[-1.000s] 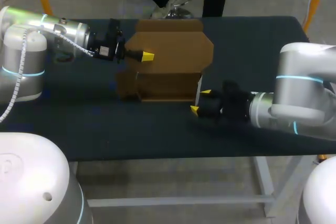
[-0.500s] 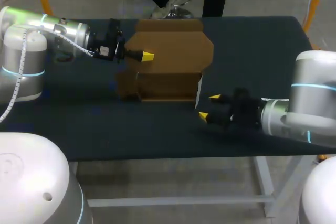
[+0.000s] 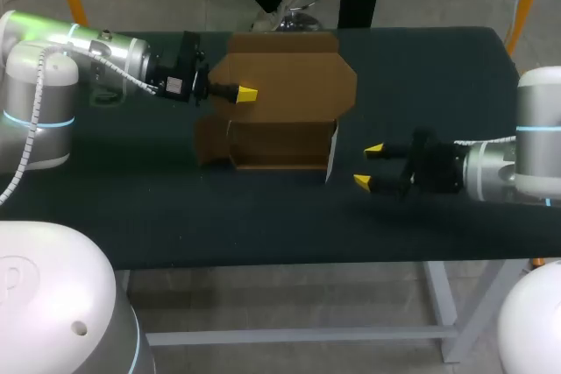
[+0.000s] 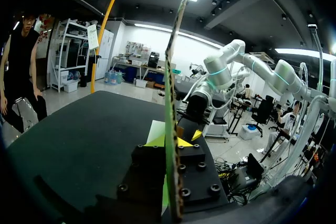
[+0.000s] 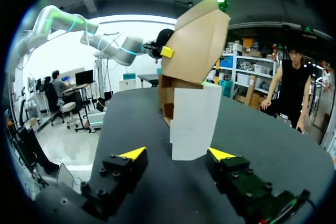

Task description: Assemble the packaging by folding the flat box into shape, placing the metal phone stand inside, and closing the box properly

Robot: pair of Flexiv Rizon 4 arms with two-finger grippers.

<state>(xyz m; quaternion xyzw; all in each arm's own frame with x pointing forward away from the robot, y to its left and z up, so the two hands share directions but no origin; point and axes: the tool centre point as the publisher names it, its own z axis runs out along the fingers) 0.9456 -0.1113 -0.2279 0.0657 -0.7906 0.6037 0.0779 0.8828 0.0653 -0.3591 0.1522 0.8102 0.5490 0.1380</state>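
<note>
1. The partly folded brown cardboard box (image 3: 280,133) stands mid-table on the dark matte table (image 3: 131,208). The left gripper (image 3: 246,94) is at the box's left edge, its fingers pinched narrow on the raised lid panel (image 3: 285,81).
2. The right gripper (image 3: 368,166) lies to the box's right, near it but apart, its fingers spread wide with nothing held.
3. The box is plain, stiff board, and the lid panel has cut-off corners. A white-faced end flap (image 3: 331,151) juts towards the right gripper.
4. The left wrist view shows the lid panel edge-on as a thin strip between the left gripper's black finger blocks. The head view shows only one yellow tip there.
5. The right wrist view alone shows the white flap upright ahead of the open gap, touching neither finger. The brown panel leans above it.
</note>
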